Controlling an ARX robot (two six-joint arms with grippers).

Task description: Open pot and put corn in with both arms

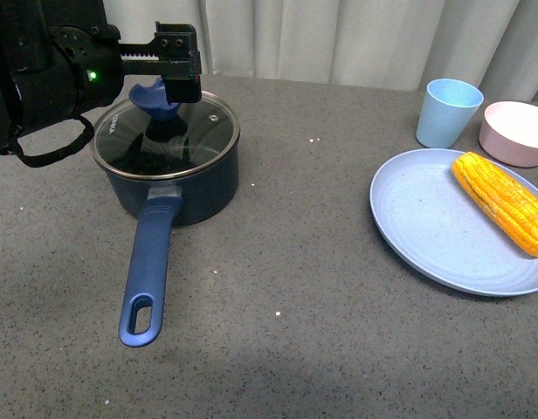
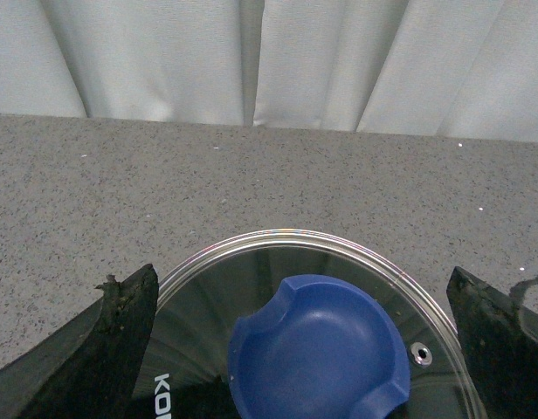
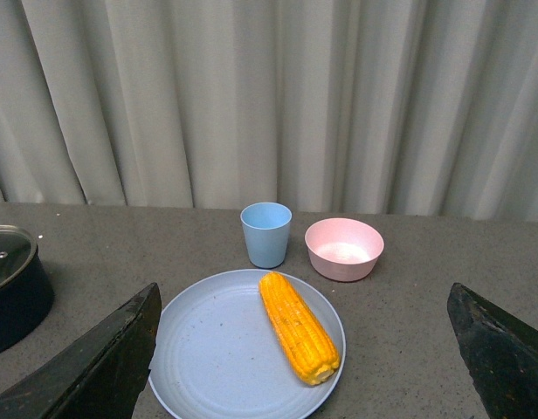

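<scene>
Grey speckled tabletop (image 1: 321, 279); dark navy lidded saucepan (image 1: 186, 196) upper left.
Left end effector (image 2: 297, 288) gapes wide above its blue lid knob (image 2: 317, 349); right end effector (image 3: 304, 292) wide too; yellow-orange corn cob (image 1: 503, 202) on pale-blue plate (image 1: 426, 231), right.

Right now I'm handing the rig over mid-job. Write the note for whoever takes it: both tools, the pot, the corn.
Left tool: open, jaws either side of the blue knob on the glass lid, not gripping.
Right tool: open, empty, facing the plate; not in the front view.
Pot: on the table, lid on, handle toward the robot.
Corn: lying on the plate, to the robot's right.
Done: nothing yet.
Left: close on the knob, lift the lid, pick up the corn, place it in the pot.
</scene>
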